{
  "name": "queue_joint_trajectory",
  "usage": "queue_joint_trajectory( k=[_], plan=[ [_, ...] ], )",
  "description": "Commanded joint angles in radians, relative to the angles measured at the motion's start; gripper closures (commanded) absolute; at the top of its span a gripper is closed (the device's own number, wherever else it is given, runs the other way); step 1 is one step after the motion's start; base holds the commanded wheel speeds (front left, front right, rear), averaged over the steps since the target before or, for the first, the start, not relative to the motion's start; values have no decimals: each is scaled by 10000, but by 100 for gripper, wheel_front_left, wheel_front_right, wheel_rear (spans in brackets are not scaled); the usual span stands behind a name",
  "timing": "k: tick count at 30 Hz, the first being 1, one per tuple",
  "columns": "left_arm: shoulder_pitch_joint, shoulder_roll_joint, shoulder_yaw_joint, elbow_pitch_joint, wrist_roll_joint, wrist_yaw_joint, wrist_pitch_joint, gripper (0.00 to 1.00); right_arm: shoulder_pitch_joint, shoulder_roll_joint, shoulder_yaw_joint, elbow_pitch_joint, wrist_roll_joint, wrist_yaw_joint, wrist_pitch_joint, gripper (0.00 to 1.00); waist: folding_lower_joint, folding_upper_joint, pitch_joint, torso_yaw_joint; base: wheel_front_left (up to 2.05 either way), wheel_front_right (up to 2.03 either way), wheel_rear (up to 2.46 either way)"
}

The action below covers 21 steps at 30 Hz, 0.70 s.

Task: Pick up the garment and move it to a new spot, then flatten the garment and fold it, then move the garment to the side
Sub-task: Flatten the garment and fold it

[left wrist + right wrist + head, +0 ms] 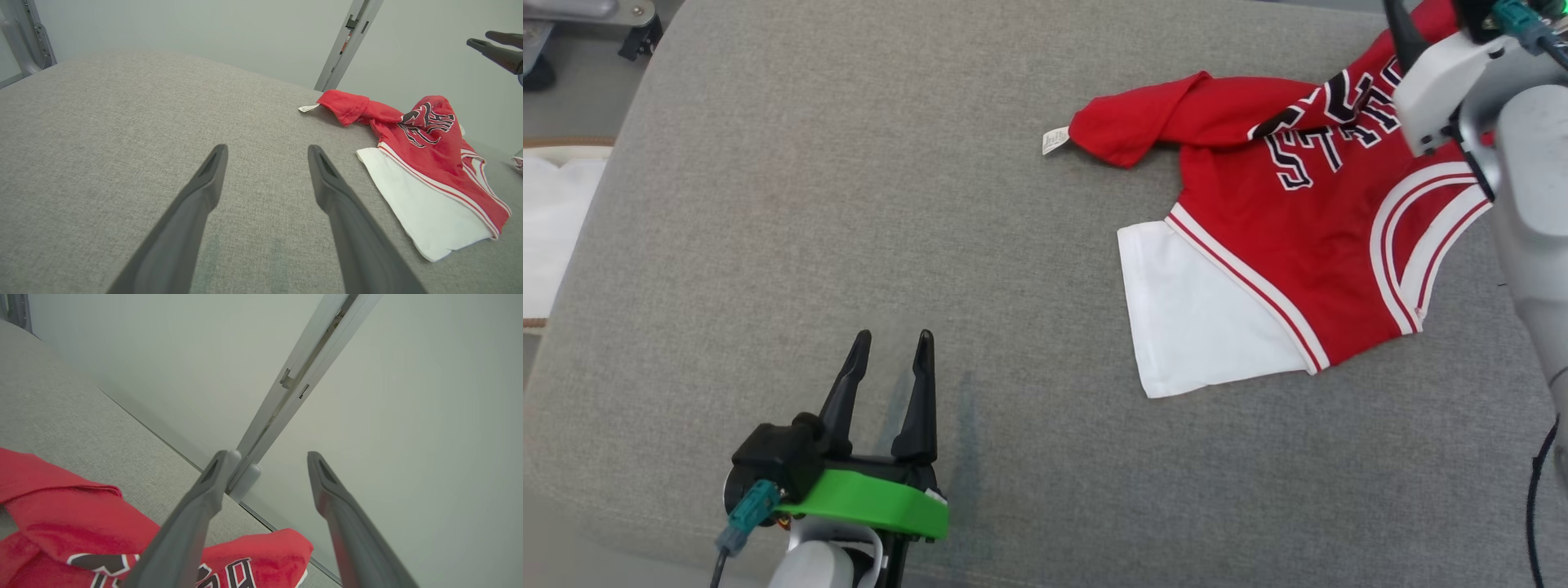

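**Status of the task**

1. Work surface: a grey padded surface (849, 163) carries the garment.
2. Garment (1282, 237): a red jersey with dark lettering (1307, 139), white trim and a white panel (1201, 318). It lies at the far right corner of the padded surface, its upper part close to the far edge. The white panel points toward the near edge. A small white label (1054, 140) sticks out on the side facing the left edge.
3. Condition of the garment: not flat. A red part is doubled over along the top and the lettering is buckled. No tidy fold is present.
4. Right gripper (268, 455): jaws wide apart, nothing between them. It hangs above the far portion of the garment, with the fingers clear of the cloth.
5. Left gripper (893, 335): jaws wide apart, empty. It sits near the near edge, well apart from the garment.

**Assessment**

- Nothing is gripped, so no carry is under way.
- The pictures do not settle whether this corner is the new spot.
- On either reading, flattening, folding and the final move to the side remain to be done.
- The bunched red part needs spreading first.
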<state>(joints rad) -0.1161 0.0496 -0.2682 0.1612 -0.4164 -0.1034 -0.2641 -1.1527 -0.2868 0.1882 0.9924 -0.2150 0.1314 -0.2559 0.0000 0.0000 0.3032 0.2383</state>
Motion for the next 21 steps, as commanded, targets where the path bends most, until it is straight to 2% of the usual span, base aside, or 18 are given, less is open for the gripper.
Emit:
queue_joint_trajectory(
  k=[1,6,11,16,21],
  plan=[
    [-139,19,59,4,123,34,-2,0,203,165,281,8,230,-16,-76,0,0,0,-209,-339,0,0,0],
    [-47,21,246,73,293,-20,-2,0,879,735,1632,-504,1185,-16,-93,0,0,0,-481,-781,0,0,0],
    [137,22,491,150,417,-68,-2,0,2121,1102,3394,-1256,2397,-16,-98,0,0,0,-803,-1169,0,0,0],
    [223,22,697,143,577,-110,-2,0,3272,1217,5143,-1606,3638,-16,-99,0,0,0,-952,-1364,0,0,0],
    [285,22,877,108,678,-145,-2,0,3960,1383,6675,-1607,4392,-16,-99,0,0,0,-891,-1481,0,0,0]
  ],
)
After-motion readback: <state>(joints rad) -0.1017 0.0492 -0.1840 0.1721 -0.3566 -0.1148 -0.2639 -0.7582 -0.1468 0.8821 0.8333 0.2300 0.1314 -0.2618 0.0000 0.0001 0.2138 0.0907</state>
